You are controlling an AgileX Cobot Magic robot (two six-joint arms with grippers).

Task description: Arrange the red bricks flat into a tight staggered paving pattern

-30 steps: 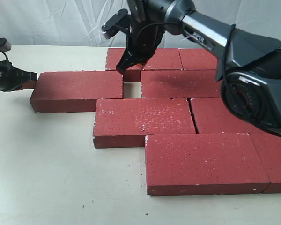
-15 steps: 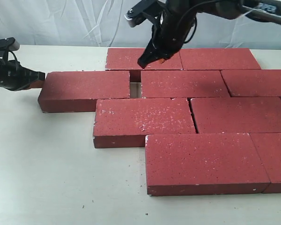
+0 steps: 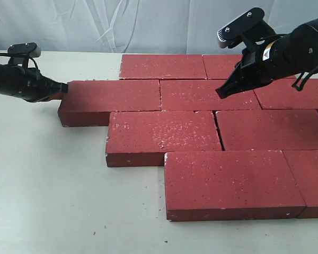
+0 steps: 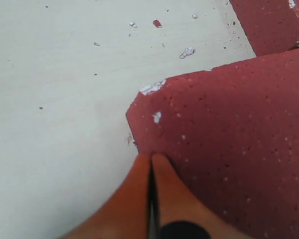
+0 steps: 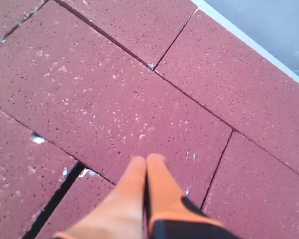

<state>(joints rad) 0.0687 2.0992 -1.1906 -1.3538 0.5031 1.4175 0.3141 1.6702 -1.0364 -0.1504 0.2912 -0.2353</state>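
Exterior view, far left: what is recorded?

– The left gripper (image 3: 63,89) is low over the table (image 3: 42,185). Its tip is against the left end of the end brick (image 3: 111,100) in the second row.

And its jaws?

– In the left wrist view the left gripper (image 4: 151,158) has both fingers pressed together with nothing between them. They touch that end brick (image 4: 229,149) near its chipped corner.

Where do the red bricks (image 3: 164,132) lie?

– Flat on the table in four staggered rows. The end brick butts against its neighbour, the middle brick (image 3: 196,95). One dark joint shows in the third row.

And on the right?

– The right gripper (image 3: 221,92) is well above the middle brick; they do not touch. The right wrist view shows the right gripper (image 5: 146,160) closed tight and empty over the middle brick (image 5: 114,99).
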